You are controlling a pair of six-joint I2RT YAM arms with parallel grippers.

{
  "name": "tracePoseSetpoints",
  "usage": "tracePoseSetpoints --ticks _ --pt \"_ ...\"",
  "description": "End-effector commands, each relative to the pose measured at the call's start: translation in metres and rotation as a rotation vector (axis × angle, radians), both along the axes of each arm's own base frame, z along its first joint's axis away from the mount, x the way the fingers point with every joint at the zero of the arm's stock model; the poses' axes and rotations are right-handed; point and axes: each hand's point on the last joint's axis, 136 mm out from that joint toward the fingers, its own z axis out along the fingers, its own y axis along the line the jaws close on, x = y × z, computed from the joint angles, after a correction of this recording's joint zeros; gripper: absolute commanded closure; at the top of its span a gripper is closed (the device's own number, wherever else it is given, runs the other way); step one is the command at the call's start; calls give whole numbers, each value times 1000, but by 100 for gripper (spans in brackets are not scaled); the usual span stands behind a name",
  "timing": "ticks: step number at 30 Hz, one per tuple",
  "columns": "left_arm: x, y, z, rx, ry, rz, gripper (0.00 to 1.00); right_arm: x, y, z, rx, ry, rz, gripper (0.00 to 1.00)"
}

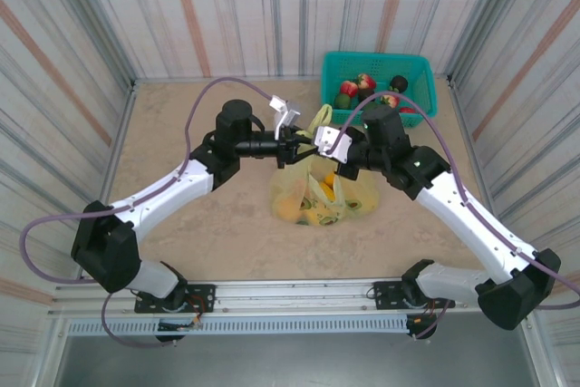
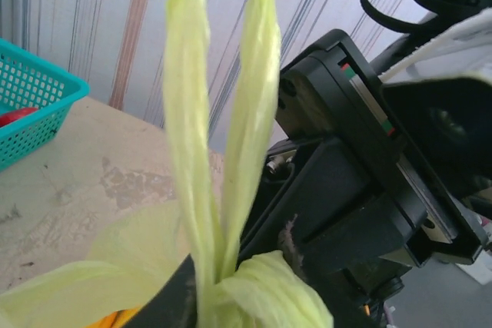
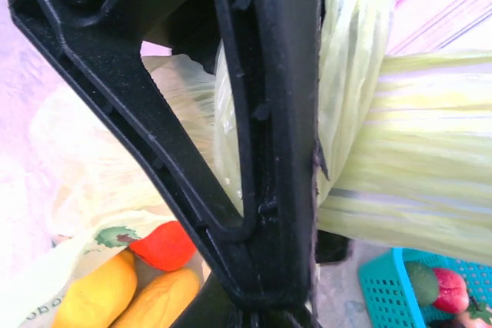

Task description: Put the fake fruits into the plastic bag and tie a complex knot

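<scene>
At the middle of the table [image 1: 181, 178] sits the plastic bag [image 1: 349, 198], with orange and yellow fake fruits [image 1: 308, 215] inside. Just above it, the left gripper [image 1: 302, 144] pinches the twisted handle strips [image 2: 188, 113]. The right gripper [image 1: 319, 142] crowds against them, and I cannot tell its grip.

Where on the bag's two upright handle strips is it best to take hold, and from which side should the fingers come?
Probably low on the handle strips, just above the bunched plastic, where the two twisted cords run closest and one pinch catches both. Come from the teal mesh basket side; the right arm's wrist crowds the other.
</scene>
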Motion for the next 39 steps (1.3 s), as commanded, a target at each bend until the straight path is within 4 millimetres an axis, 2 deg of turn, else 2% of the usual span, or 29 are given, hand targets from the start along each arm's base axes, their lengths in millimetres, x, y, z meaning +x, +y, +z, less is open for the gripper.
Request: tracePoseSetpoints --ticks 1,5,10,13,15,18,20,22,24,26,33,36,39 --pt "-3 1 21 -38 -65 -31 87 0 2 12 -2 -33 17 100" --pt "-4 1 22 -35 -73 -46 100 3 -2 13 8 -30 -3 100" --pt "-5 1 24 -35 -107 -45 100 6 -7 18 53 -23 -42 99" --pt "2 4 23 -22 -159 13 100 17 -21 39 183 13 -191 64" --pt "7 5 20 -4 -197 53 100 10 -28 66 361 68 -228 49" --pt "3 -1 16 20 -255 44 100 -2 -29 92 534 154 -267 44" --pt "3 -4 13 53 -281 58 100 -13 -38 116 645 182 -319 40" --pt "5 -3 14 58 -295 70 100 -15 -49 127 733 238 -390 35" --pt "5 -2 14 65 -309 74 100 -19 -55 136 759 276 -405 42" --pt "2 -2 14 76 -328 66 100 -18 -56 136 758 319 -430 46" --pt "-8 1 13 99 -378 40 100 2 -42 117 692 626 -510 41" --pt "-10 2 13 102 -385 41 100 0 -31 115 688 687 -468 44" --pt "-11 2 14 100 -387 37 100 3 -27 108 675 713 -474 46"
